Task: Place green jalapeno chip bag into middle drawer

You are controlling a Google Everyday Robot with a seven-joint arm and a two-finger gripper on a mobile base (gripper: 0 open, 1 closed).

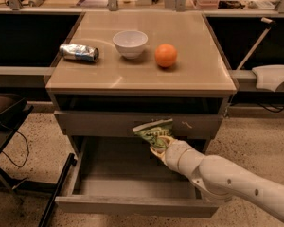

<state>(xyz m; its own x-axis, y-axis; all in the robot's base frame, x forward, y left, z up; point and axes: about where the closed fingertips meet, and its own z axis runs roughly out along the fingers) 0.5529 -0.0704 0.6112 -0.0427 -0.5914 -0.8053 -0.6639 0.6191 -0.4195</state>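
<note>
Your end effector [158, 147] hangs above the open middle drawer [123, 171], toward its right rear. It appears to be pinched shut on the lower edge of the green jalapeno chip bag [154, 130], with the fingers visible below the bag. The bag rises up and slightly left from the end effector, overlapping the scratched drawer front [94, 123] behind it. Higher and farther back, the tabletop [199, 74] carries an orange [165, 55], a white bowl [130, 42] and a crushed can [79, 52].
</note>
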